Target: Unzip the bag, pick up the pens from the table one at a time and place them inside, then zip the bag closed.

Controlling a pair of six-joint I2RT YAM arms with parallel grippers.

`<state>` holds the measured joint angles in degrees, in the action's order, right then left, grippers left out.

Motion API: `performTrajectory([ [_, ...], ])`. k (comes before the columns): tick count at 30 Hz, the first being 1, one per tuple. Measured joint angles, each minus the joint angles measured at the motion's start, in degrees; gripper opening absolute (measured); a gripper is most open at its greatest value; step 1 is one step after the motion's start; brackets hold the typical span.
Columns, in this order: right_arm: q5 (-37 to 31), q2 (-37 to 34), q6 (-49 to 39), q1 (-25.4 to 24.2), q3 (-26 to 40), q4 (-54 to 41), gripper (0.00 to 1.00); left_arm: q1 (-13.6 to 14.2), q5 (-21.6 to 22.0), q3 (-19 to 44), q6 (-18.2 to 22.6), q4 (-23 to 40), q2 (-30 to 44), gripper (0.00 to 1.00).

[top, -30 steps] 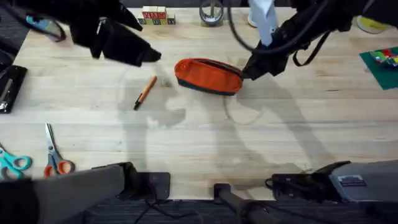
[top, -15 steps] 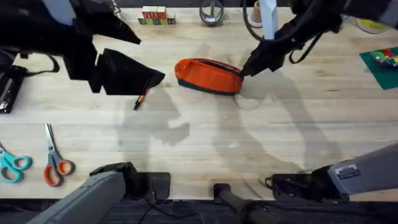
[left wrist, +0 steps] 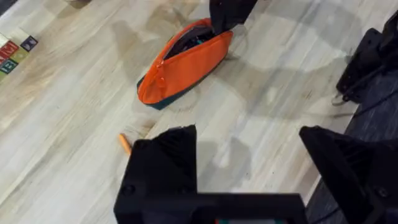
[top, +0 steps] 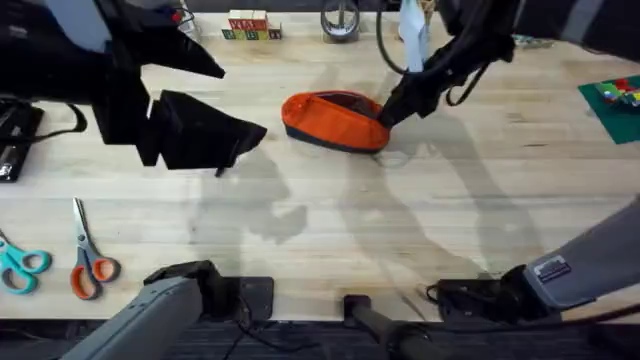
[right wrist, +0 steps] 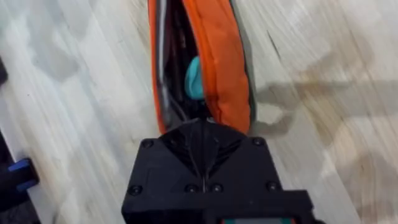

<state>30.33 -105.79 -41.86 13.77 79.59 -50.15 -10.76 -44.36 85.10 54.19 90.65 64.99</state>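
Note:
The orange bag [top: 335, 122] lies at the table's [top: 320, 230] back middle, its zipper open along the top; a dark inside with a teal item shows in the right wrist view [right wrist: 194, 78]. At the bag's right end my right gripper [top: 392, 112] [right wrist: 202, 134] is shut on what looks like the hidden zipper pull. To the bag's left, my left gripper [top: 240, 150] [left wrist: 249, 137] hangs wide open above the table. One orange end of a pen [left wrist: 125, 144] peeks out beside a left finger [left wrist: 165, 165]; the rest is covered. The bag [left wrist: 186, 62] lies beyond it.
Orange-handled scissors [top: 90, 262] and teal scissors [top: 20, 265] lie at the front left. Letter blocks [top: 250, 25] and a tape roll [top: 340, 20] line the back edge. A green mat [top: 615, 100] sits far right, a black object [top: 15, 140] far left.
My left gripper has come toward the front over the pen, covering it from above. The right gripper has moved lower at the bag's end, and the bag's opening shows wider.

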Motion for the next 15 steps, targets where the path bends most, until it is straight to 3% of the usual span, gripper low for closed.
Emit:
performTrajectory([
  [13, -0.7, -2.5, 0.0, 4.0, 0.0, 3.0, 0.031, 0.0, 0.0, 0.0, -0.2, 0.0, 0.0, 0.995],
  [14, -0.7, -2.5, 0.1, 4.0, 0.0, 2.9, 0.076, 0.0, 0.0, 0.0, -0.2, 0.0, 0.0, 0.995],
  [15, -0.7, -2.5, 0.1, 4.0, 0.0, 2.9, 0.188, 0.0, 0.0, 0.0, -0.2, 0.0, 0.0, 0.995],
])
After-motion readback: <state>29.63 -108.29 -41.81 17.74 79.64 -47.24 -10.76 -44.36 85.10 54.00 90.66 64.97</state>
